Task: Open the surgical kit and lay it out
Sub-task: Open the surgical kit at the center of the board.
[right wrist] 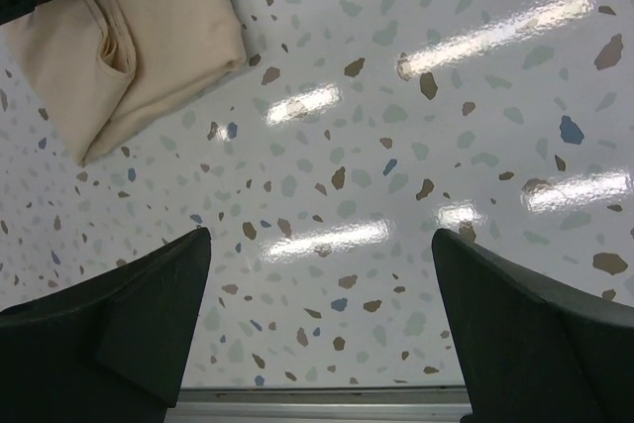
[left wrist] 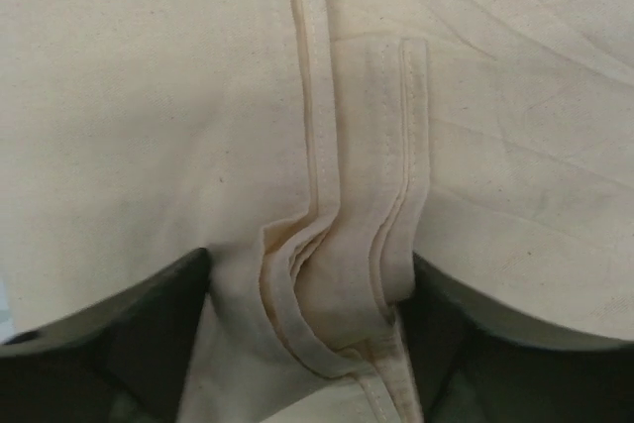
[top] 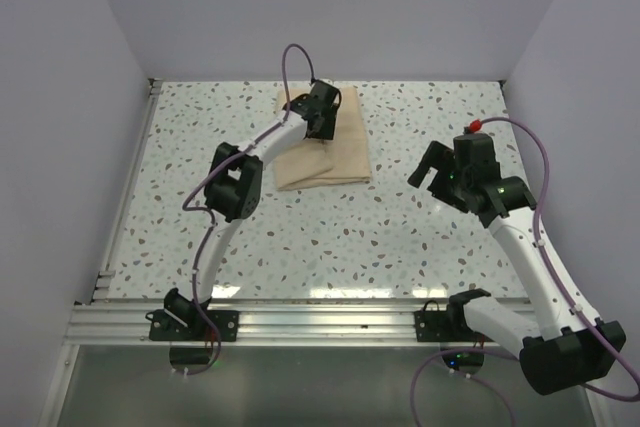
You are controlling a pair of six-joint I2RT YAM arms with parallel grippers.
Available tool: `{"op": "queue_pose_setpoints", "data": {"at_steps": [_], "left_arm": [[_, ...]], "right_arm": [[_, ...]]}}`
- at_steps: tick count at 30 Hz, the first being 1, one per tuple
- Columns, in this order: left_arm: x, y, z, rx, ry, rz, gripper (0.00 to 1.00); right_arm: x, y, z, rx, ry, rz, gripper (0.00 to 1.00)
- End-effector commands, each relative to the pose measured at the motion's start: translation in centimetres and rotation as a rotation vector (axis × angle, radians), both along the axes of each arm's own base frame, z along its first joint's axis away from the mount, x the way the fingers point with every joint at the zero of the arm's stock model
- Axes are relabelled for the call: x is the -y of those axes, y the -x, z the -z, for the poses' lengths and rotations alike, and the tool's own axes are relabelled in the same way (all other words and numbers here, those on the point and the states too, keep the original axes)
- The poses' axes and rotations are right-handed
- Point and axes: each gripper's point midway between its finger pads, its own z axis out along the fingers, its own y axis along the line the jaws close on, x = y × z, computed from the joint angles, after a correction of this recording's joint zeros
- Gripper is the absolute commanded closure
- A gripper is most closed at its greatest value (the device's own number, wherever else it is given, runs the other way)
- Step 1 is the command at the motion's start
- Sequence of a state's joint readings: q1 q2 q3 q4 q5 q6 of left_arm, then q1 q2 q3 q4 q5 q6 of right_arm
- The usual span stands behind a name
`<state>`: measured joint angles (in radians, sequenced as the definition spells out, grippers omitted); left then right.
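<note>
1. the beige folded cloth wrap of the surgical kit (top: 335,152) lies flat on the speckled white worktop (top: 300,237), directly under the left gripper (top: 322,117). it is well apart from the right gripper (top: 430,169), off toward that gripper's left.
2. the left gripper's jaws stand wide, straddling a bunched stitched hem of the wrap (left wrist: 337,314). the right-hand finger (left wrist: 475,354) touches the cloth, and the hem does not look clamped yet.
3. the right gripper's jaws are also wide and hold nothing, with only bare worktop between its fingers.
4. handling, as a judgement: the cloth is soft and limp, so it will drape and drag rather than lift as one piece. no tray or instruments show. anything wrapped inside would add weight and could slide or spill if a flap is pulled up fast.
5. best hold: the doubled, stitched hem between the left gripper's fingers. it is thicker and less likely to slip than a single layer. pinch only the top flap, not the layers under it.
6. orientation: the bundle's long axis seems to run away from the arm bases, only a little longer than it is wide. the hems run the same way, crossing the left gripper's closing line squarely. the flap should then peel sideways from that gripper.
</note>
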<state>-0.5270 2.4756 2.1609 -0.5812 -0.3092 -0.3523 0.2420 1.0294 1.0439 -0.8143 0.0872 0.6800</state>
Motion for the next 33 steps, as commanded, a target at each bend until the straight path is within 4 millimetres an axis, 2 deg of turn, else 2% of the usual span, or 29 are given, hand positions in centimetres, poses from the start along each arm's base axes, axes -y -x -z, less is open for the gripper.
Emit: {"op": "queue_pose_setpoints", "data": {"at_steps": [1, 3, 4, 5, 8, 9, 10, 11, 12, 13, 14, 15, 16, 17, 18, 19, 20, 21, 22, 23, 25, 26, 27, 28, 29, 30, 31, 32, 33], "left_arm": [[-0.3, -0.1, 0.8, -0.005, -0.063, -0.024, 0.34], [0.4, -0.5, 0.3, 0.005, -0.045, -0.017, 0.55], [0.6, -0.5, -0.3, 0.015, -0.037, -0.018, 0.78], [0.7, -0.5, -0.6, 0.022, -0.035, -0.021, 0.85], [0.5, -0.6, -3.2, 0.071, -0.024, -0.036, 0.94], [0.2, -0.6, -5.3, 0.103, -0.016, -0.041, 0.94], [-0.3, -0.7, -6.5, 0.121, -0.025, -0.042, 0.96], [-1.1, -0.5, -6.7, 0.12, -0.038, -0.048, 0.96], [-1.8, -0.4, -9.2, 0.153, -0.016, -0.058, 0.96], [-4.0, -0.2, -8.6, 0.127, -0.022, -0.087, 0.96], [-5.0, -0.3, -9.1, 0.135, 0.002, -0.103, 0.95], [-5.9, 0.0, -11.0, 0.15, 0.061, -0.119, 0.94], [-9.3, 0.3, -9.4, 0.106, 0.06, -0.175, 0.89], [-10.5, 0.4, -9.4, 0.098, 0.098, -0.19, 0.81], [-13.6, 0.3, -10.5, 0.114, 0.126, -0.243, 0.48], [-15.3, 1.4, -8.3, 0.066, 0.114, -0.265, 0.28], [-16.6, 1.6, -8.1, 0.063, 0.117, -0.286, 0.07], [-17.8, 2.1, -7.6, 0.048, 0.115, -0.301, 0.01], [-19.9, 2.6, -6.4, 0.011, 0.106, -0.34, 0.0], [-20.9, 3.2, -5.6, -0.026, 0.1, -0.356, 0.0], [-22.8, 4.1, -3.9, -0.09, 0.085, -0.394, 0.0], [-23.5, 4.8, -3.2, -0.121, 0.066, -0.407, 0.0], [-23.9, 5.1, -3.1, -0.128, 0.057, -0.417, 0.0], [-24.4, 5.6, -2.8, -0.135, 0.049, -0.427, 0.0], [-24.8, 5.8, -3.6, -0.117, 0.048, -0.432, 0.0], [-25.0, 6.1, -4.0, -0.108, 0.047, -0.438, 0.0], [-25.3, 6.9, -3.5, -0.119, 0.041, -0.445, 0.0], [-25.4, 6.8, -3.9, -0.098, 0.048, -0.446, 0.0], [-25.5, 7.0, -4.8, -0.078, 0.051, -0.442, 0.0]], "right_arm": [[0.0, -0.9, -0.5, 0.035, 0.018, -0.019, 0.02], [-0.2, -1.3, -0.5, 0.015, 0.035, -0.049, 0.03], [-0.5, -1.4, -0.6, 0.006, 0.03, -0.068, 0.02], [-0.7, -1.5, -0.8, 0.004, 0.031, -0.078, 0.03], [-1.0, -2.4, -1.2, 0.011, 0.039, -0.101, 0.03], [-1.0, -2.8, -1.4, 0.022, 0.042, -0.105, 0.03], [-1.2, -3.3, -1.4, 0.024, 0.044, -0.113, 0.03], [-1.4, -3.7, -1.5, 0.028, 0.04, -0.123, 0.03], [-1.7, -4.5, -2.5, 0.057, 0.038, -0.139, 0.03], [-2.0, -5.3, -1.9, 0.032, 0.043, -0.149, 0.03], [-2.3, -5.8, -2.0, 0.029, 0.045, -0.159, 0.03], [-2.7, -6.8, -3.1, 0.053, 0.038, -0.162, 0.03], [-3.1, -7.5, -3.2, 0.05, 0.038, -0.166, 0.03], [-3.9, -8.7, -3.4, 0.053, 0.036, -0.18, 0.03], [-4.6, -9.6, -3.5, 0.062, 0.035, -0.188, 0.03], [-5.1, -10.2, -3.6, 0.071, 0.036, -0.193, 0.02], [-6.3, -11.0, -2.6, 0.048, 0.046, -0.218, 0.02], [-7.1, -11.9, -3.4, 0.075, 0.041, -0.224, 0.02], [-7.8, -12.5, -3.2, 0.073, 0.043, -0.234, 0.02], [-9.2, -13.0, -3.6, 0.081, 0.039, -0.261, 0.02], [-10.7, -14.1, -1.0, 0.01, 0.047, -0.284, 0.02], [-12.2, -14.5, -1.6, 0.021, 0.041, -0.311, 0.02], [-13.3, -14.8, 0.8, -0.038, 0.054, -0.334, 0.02], [-14.1, -15.0, 1.3, -0.052, 0.062, -0.351, 0.02], [-15.9, -15.1, 0.7, -0.036, 0.065, -0.393, 0.02], [-16.9, -15.1, 1.6, -0.062, 0.079, -0.416, 0.02], [-17.8, -15.3, 3.6, -0.105, 0.098, -0.436, 0.02], [-19.6, -15.6, 3.1, -0.083, 0.108, -0.467, 0.02], [-20.2, -15.4, 3.7, -0.101, 0.13, -0.49, 0.02]]}}
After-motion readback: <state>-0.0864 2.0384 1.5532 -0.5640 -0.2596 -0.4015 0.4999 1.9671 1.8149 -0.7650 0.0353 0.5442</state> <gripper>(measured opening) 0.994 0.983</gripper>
